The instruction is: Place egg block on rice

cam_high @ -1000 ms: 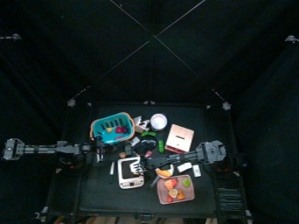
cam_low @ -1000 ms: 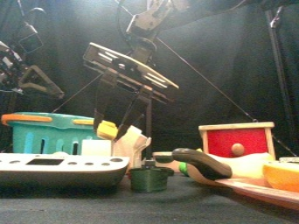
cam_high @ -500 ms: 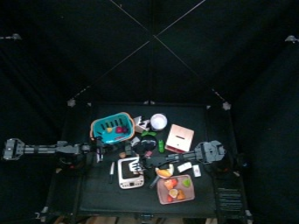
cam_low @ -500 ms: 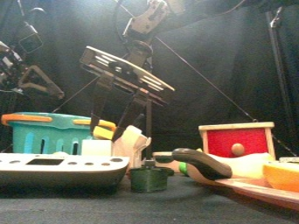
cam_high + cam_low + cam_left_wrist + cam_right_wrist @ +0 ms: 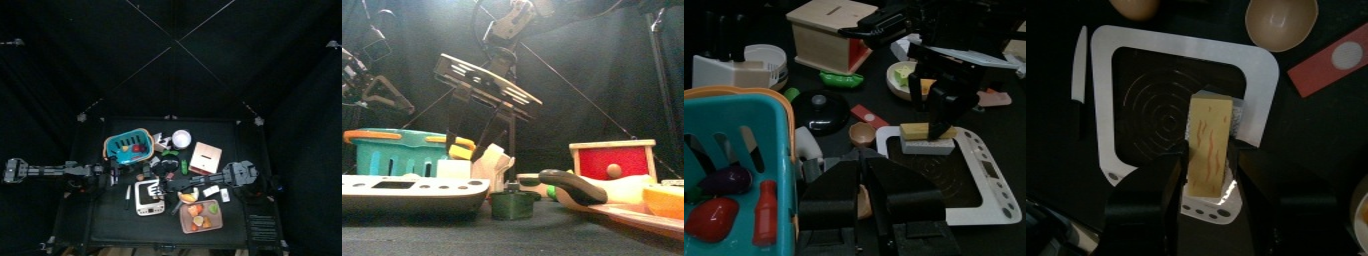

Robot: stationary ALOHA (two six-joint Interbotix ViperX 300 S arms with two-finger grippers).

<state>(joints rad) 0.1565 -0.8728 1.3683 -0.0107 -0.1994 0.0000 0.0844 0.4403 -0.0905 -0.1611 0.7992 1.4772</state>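
The egg block [image 5: 1211, 135] is a yellow-orange slab held between the jaws of my right gripper [image 5: 1209, 152]. It hangs over the white rectangular device [image 5: 1106, 60] with the black ringed plate. In the left wrist view the egg block [image 5: 917, 130] sits right above a white rice block [image 5: 931, 146] on the device [image 5: 971, 170]; I cannot tell whether they touch. In the front view the egg block [image 5: 462, 150] is just above the white rice [image 5: 492, 163]. My left gripper [image 5: 866, 195] is partly open and empty next to the teal basket [image 5: 738, 130].
A red-and-wood box [image 5: 613, 160] stands at the right, a small green cup [image 5: 512, 205] at the front and a tray [image 5: 186, 222] with fruit at the front right. A brown bowl [image 5: 1280, 15] and a red strip [image 5: 1333, 60] lie beside the device.
My right gripper has shifted slightly left with the egg block in it, then held still. The left arm has not moved.
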